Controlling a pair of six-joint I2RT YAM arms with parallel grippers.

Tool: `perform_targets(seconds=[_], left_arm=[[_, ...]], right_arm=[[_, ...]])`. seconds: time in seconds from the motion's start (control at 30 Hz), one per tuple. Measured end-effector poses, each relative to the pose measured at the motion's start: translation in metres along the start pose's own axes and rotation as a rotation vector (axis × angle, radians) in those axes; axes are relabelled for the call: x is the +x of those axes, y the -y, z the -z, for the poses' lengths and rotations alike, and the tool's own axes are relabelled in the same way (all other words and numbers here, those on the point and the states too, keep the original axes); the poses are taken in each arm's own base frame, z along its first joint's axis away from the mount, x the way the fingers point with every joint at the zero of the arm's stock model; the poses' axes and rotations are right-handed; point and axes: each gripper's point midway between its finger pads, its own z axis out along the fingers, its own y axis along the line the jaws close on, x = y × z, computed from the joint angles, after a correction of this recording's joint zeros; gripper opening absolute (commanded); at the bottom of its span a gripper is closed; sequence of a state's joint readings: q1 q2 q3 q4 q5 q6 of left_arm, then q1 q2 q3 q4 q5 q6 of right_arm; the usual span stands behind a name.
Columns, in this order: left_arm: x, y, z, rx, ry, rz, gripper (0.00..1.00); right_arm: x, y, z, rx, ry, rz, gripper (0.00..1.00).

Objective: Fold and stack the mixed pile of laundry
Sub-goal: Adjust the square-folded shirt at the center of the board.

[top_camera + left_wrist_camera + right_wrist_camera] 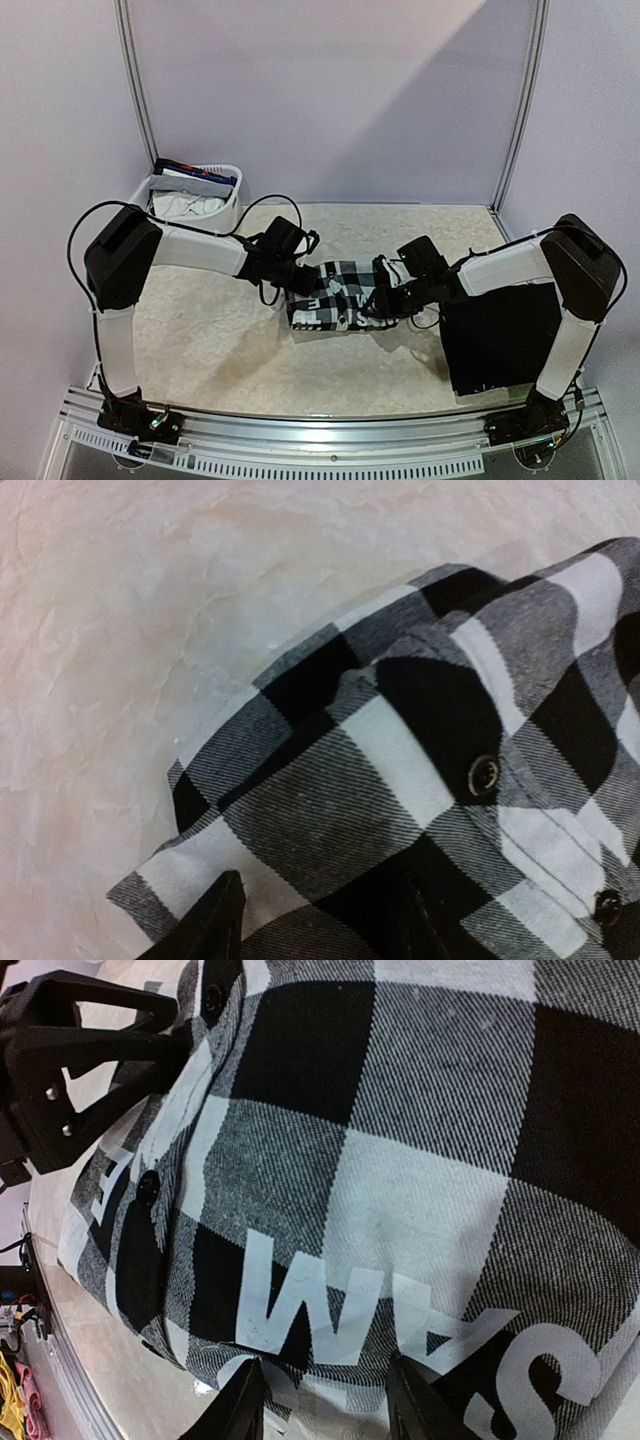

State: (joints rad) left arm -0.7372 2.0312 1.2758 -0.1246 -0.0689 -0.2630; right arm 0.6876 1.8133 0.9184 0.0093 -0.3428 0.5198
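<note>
Currently, the step in hand appears to be folding the black-and-white checkered shirt (335, 295), which lies bunched at mid-table (230, 350) between the two arms. The left gripper (303, 270) sits at the shirt's left edge and the right gripper (385, 295) at its right edge.

The right wrist view shows the right gripper's fingers spread apart, straddling the hem without clamping it. Whether the left gripper grips the cloth cannot be told.

The next move likely calls for a firm pinch on each edge, then a level carry-over so the layers do not slip.

Only the top view shows the folded black garment (500, 335) at the right and the white basket (228, 215) at the rear left. Only the wrist views show a button (483, 775).
</note>
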Motion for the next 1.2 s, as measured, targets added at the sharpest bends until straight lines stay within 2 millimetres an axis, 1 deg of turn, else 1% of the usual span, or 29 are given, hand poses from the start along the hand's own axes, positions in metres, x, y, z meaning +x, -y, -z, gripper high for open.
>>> perform_targets(seconds=[0.1, 0.27, 0.37, 0.47, 0.53, 0.67, 0.73, 0.77, 0.87, 0.93, 1.0, 1.07, 1.2], left_arm=[[0.007, -0.007, -0.004, -0.022, -0.010, 0.007, 0.53], [0.008, -0.010, -0.001, -0.041, -0.004, 0.007, 0.54], [0.004, -0.008, 0.010, -0.047, 0.005, -0.005, 0.56], [-0.007, -0.002, 0.028, -0.049, 0.034, -0.022, 0.57], [-0.014, 0.006, 0.042, -0.039, 0.060, -0.033, 0.57], [-0.027, 0.034, 0.075, 0.004, 0.112, -0.068, 0.55], [-0.029, 0.048, 0.086, 0.027, 0.128, -0.088, 0.53], [-0.029, 0.052, 0.088, 0.034, 0.131, -0.094, 0.52], [-0.019, 0.062, 0.088, 0.055, 0.116, -0.109, 0.51], [-0.008, 0.066, 0.086, 0.063, 0.093, -0.117, 0.50], [0.001, 0.067, 0.083, 0.062, 0.076, -0.118, 0.49], [0.011, 0.067, 0.081, 0.061, 0.057, -0.117, 0.49], [0.042, 0.061, 0.072, 0.049, -0.003, -0.111, 0.47]], right_arm=[[0.000, -0.001, -0.001, -0.011, 0.006, -0.002, 0.42], [-0.001, -0.003, -0.001, -0.023, 0.008, -0.009, 0.43], [-0.001, -0.010, 0.003, -0.044, -0.004, -0.007, 0.44], [-0.007, -0.023, 0.009, -0.083, -0.015, -0.001, 0.44], [-0.018, -0.035, 0.013, -0.111, -0.009, 0.013, 0.44], [-0.048, -0.055, 0.024, -0.165, 0.041, 0.045, 0.44], [-0.061, -0.059, 0.029, -0.181, 0.063, 0.047, 0.44], [-0.069, -0.059, 0.031, -0.183, 0.075, 0.045, 0.44], [-0.091, -0.051, 0.033, -0.175, 0.105, 0.037, 0.43], [-0.105, -0.043, 0.028, -0.168, 0.113, 0.032, 0.43], [-0.112, -0.032, 0.019, -0.157, 0.105, 0.017, 0.43], [-0.113, -0.016, 0.007, -0.136, 0.087, -0.003, 0.43], [-0.101, 0.015, -0.015, -0.095, 0.027, -0.044, 0.43]])
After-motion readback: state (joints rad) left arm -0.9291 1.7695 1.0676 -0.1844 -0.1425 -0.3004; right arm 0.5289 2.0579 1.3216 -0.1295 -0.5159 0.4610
